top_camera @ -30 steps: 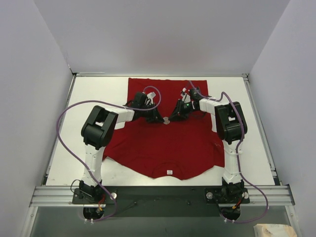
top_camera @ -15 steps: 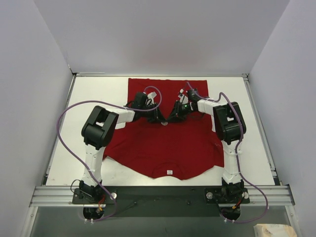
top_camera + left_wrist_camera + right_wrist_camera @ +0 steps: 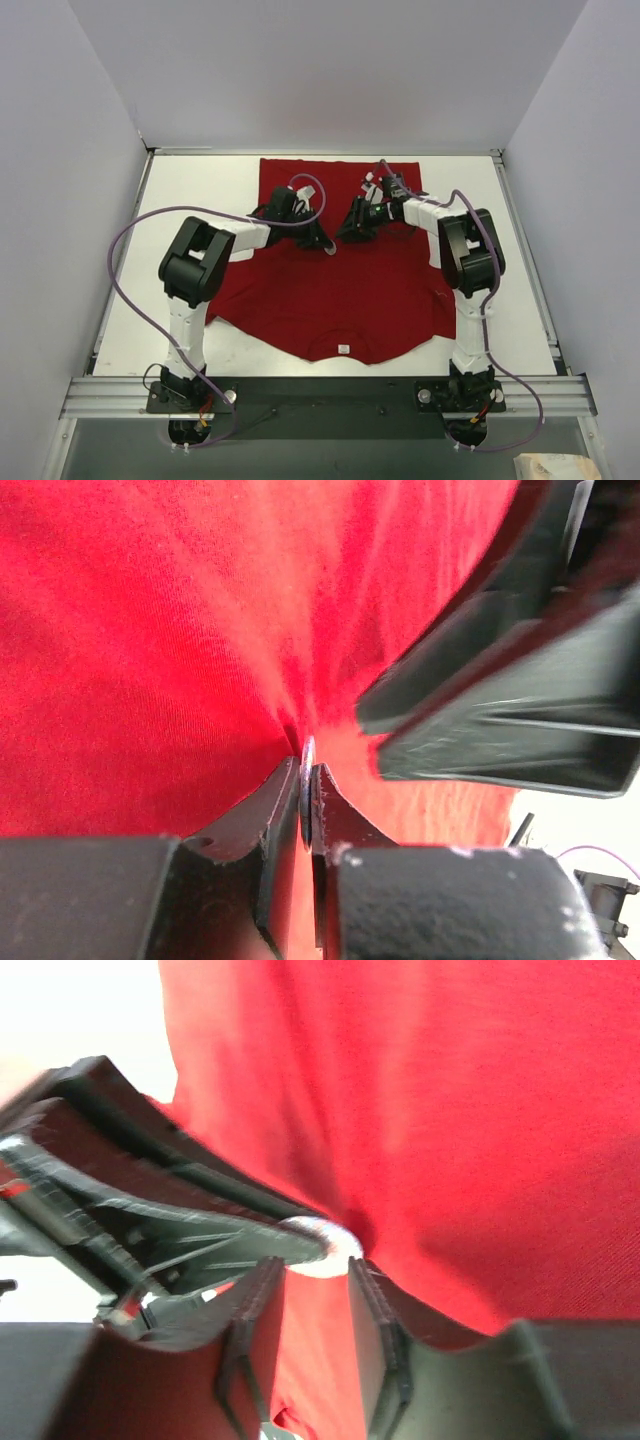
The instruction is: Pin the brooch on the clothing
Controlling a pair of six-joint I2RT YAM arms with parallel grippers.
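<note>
The clothing, a red T-shirt (image 3: pixel 330 300), lies flat on the table with its white collar label (image 3: pixel 343 349) toward the arms. Both grippers meet low over its upper middle. My left gripper (image 3: pixel 326 244) (image 3: pixel 305 770) is shut on the brooch (image 3: pixel 307 752), a thin silver disc seen edge-on between its fingertips and pressed against puckered fabric. In the right wrist view the brooch (image 3: pixel 322 1236) shows as a pale disc at the tip of the left gripper's fingers (image 3: pixel 200 1230). My right gripper (image 3: pixel 347 233) (image 3: pixel 315 1265) stands open, its fingertips on either side of the disc and holding nothing.
The white table (image 3: pixel 200 190) is framed by a metal rim and grey walls on three sides. Purple cables (image 3: pixel 140 230) loop from both arms. A metal rail (image 3: pixel 320 395) runs along the near edge by the arm bases.
The right gripper's jaws have parted, and it has shifted a little toward the far side. The left gripper has edged slightly left, still shut on the brooch.
</note>
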